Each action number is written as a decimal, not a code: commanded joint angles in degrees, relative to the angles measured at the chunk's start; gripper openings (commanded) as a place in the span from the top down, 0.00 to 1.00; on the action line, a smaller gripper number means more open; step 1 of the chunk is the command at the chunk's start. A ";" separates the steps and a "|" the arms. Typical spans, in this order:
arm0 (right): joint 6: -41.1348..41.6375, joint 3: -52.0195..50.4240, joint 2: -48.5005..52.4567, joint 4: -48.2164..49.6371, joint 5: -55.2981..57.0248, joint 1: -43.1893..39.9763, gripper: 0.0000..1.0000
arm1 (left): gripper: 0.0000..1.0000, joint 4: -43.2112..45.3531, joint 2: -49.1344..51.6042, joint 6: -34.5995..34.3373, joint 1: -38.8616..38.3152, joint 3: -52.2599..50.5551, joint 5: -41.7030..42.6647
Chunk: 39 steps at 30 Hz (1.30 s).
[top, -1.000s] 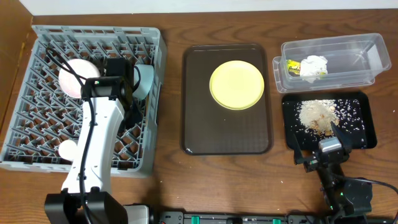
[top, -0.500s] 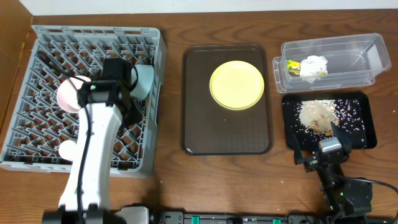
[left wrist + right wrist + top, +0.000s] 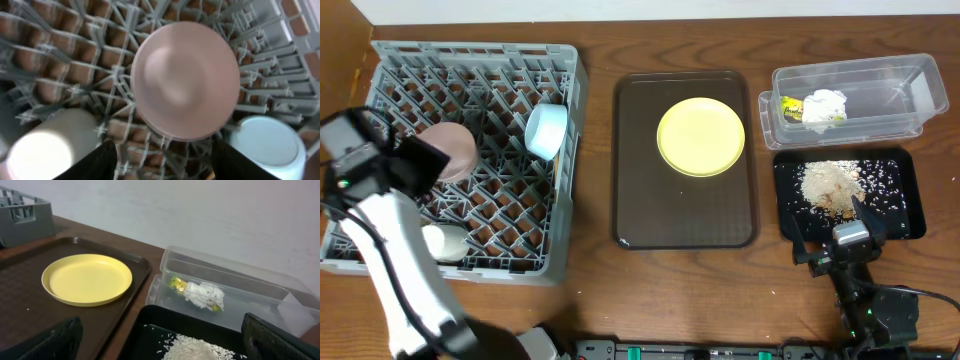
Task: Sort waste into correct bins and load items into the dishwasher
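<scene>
Grey dish rack (image 3: 470, 60) on the left of the worktop (image 3: 590, 270) holds the pinkish bowl (image 3: 185, 87) and, right of it, the light-blue bowl (image 3: 546, 130); the left hand (image 3: 165, 162) hangs over the pinkish bowl, fingers apart and empty. Yellow plate (image 3: 701, 137) lies on the brown tray (image 3: 640, 210) in the middle, wrapper (image 3: 790, 105) and tissue (image 3: 825, 106) in the clear tub (image 3: 900, 90) far right. Right hand (image 3: 160, 345), fingers spread and empty, sits at the black tray's (image 3: 910, 225) near edge.

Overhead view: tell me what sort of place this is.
Likely a staged dish-clearing station on a wooden table, not a real kitchen: a grey dish rack holds bowls, a brown serving tray carries a yellow plate, and a clear tub sits beside a black tray.
</scene>
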 commanded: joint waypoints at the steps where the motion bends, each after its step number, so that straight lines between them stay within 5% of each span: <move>1: -0.37 -0.09 -0.31 -0.15 -0.28 -0.24 0.01 | 0.39 2.62 6.97 0.09 3.45 0.44 9.94; 8: -0.37 -0.09 -0.31 -0.15 -0.28 -0.26 0.01 | 0.40 4.83 16.22 0.11 4.83 0.42 13.55; 11: -0.37 -0.09 -0.31 -0.15 -0.28 -0.24 0.01 | 0.54 4.96 17.53 0.11 4.83 0.42 13.29; 14: -0.37 -0.09 -0.31 -0.15 -0.28 -0.24 0.01 | 0.85 5.05 17.81 0.59 4.83 0.42 12.68; 20: -0.37 -0.09 -0.31 -0.15 -0.28 -0.24 0.01 | 0.92 3.96 15.17 2.32 4.76 0.42 11.98; 29: -0.37 -0.09 -0.31 -0.15 -0.28 -0.24 0.01 | 0.93 0.83 4.57 3.56 -3.13 0.42 -12.52; 39: -0.37 -0.09 -0.31 -0.15 -0.28 -0.24 0.01 | 0.92 -4.85 1.60 6.29 -27.69 -1.55 -55.15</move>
